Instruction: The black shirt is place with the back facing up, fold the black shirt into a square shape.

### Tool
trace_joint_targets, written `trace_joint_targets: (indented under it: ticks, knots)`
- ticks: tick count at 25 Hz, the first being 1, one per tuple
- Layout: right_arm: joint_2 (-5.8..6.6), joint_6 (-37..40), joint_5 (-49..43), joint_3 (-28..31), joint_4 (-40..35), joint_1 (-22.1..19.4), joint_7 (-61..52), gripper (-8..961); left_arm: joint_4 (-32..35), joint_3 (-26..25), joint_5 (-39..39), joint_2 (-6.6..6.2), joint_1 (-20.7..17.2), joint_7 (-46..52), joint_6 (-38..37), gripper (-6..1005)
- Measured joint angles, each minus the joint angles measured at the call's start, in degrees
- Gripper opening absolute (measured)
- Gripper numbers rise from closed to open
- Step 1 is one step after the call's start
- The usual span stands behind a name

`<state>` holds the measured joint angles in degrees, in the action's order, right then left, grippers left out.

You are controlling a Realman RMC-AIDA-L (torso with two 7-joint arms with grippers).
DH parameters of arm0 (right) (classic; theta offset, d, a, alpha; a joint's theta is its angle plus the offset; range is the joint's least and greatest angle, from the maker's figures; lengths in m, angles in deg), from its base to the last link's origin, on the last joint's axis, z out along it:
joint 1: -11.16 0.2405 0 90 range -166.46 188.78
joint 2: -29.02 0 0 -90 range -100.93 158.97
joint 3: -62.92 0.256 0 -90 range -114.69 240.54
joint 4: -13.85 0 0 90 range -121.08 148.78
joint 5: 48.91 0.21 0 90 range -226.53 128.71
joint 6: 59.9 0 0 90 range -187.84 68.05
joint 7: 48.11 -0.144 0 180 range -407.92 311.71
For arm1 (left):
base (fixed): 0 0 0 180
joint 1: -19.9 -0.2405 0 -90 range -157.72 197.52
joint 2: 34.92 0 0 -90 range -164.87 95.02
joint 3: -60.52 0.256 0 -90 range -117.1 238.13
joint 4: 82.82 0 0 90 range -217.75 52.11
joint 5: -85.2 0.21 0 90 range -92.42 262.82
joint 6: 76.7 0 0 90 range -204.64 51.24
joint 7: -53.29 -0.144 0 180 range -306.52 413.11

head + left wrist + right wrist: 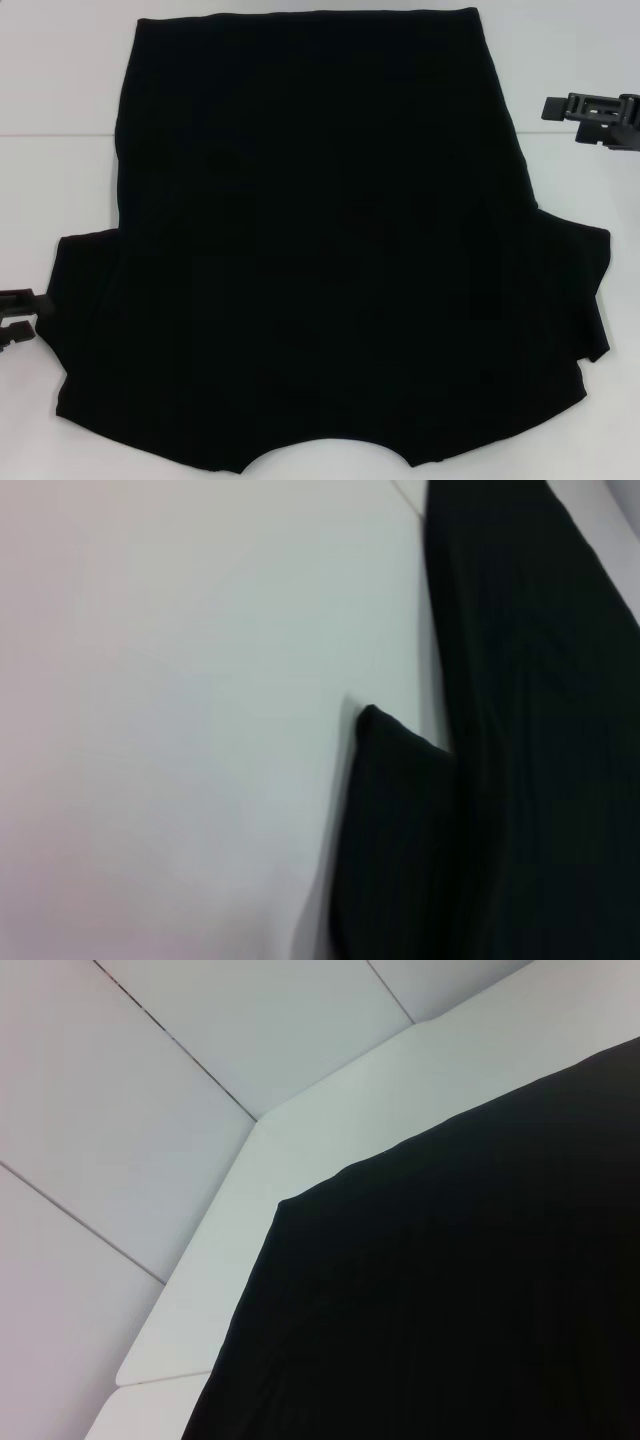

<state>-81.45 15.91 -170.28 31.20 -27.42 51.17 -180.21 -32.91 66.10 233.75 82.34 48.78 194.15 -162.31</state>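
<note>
Two tools at the edges, black shirt spread flat between them.

Left tool (18,318) at the near left edge of the head view, just beside the left sleeve, low over the desk (60,120); part open. Right tool (592,112) at the far right, apart from the cloth, above bare desk; fingers fully open. Black shirt (320,250) lying flat and smooth in the middle of the white desk, hem at the far side, neck opening at the near edge, both sleeves spread outward, no lettering visible.
</note>
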Motion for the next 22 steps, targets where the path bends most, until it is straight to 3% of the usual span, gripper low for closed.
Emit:
trace_joint_targets:
  ticks: [22]
  knots:
    - [0.09,-0.26,-0.01,0.09,0.21,-0.26,0.01,944,-6.27,0.52,0.08,0.05,0.36,1.43,8.24,503]
